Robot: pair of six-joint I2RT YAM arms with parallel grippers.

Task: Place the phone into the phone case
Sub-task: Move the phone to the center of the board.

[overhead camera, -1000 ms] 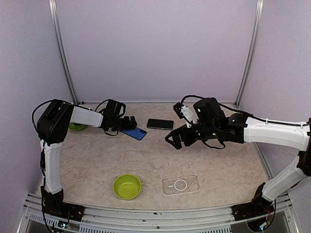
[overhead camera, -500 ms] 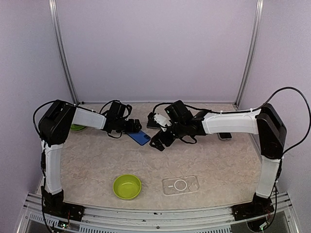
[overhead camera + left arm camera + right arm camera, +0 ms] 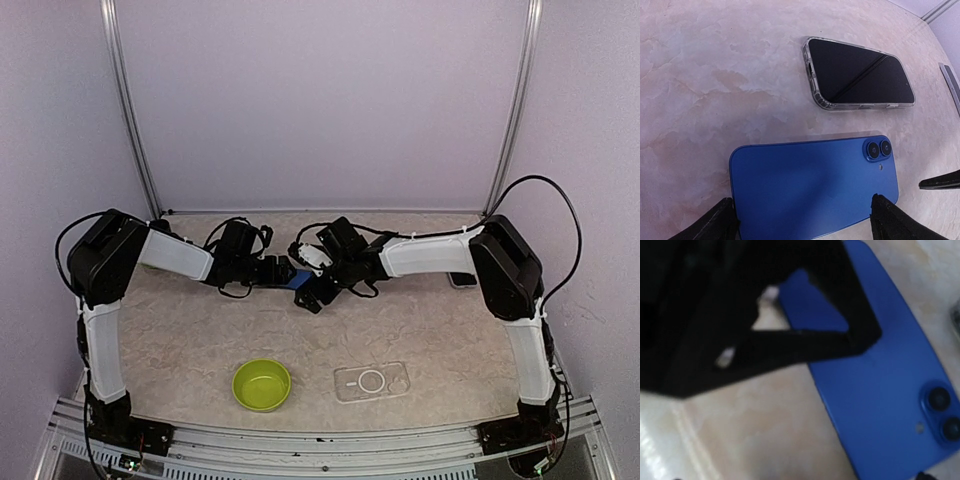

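Observation:
The blue phone [image 3: 810,185] lies camera side up on the table at the back middle, mostly hidden between the two grippers in the top view [image 3: 297,280]. My left gripper [image 3: 802,225] stands open over its near long edge, one black fingertip [image 3: 720,222] by the left end and the other over the right corner. My right gripper [image 3: 312,292] is open close to the phone's camera end [image 3: 940,415]; one of its fingers [image 3: 940,182] shows in the left wrist view. The clear phone case [image 3: 372,381] lies empty near the front edge, right of centre.
A black phone in a clear case [image 3: 860,75] lies just behind the blue one. Another device [image 3: 462,280] lies at the back right. A green bowl [image 3: 262,385] stands at the front, left of the case. A second green object [image 3: 150,262] sits behind my left arm.
My right arm has swung left across the back of the table to the blue phone, covering the black phone in the top view. My left gripper has edged right over the blue phone.

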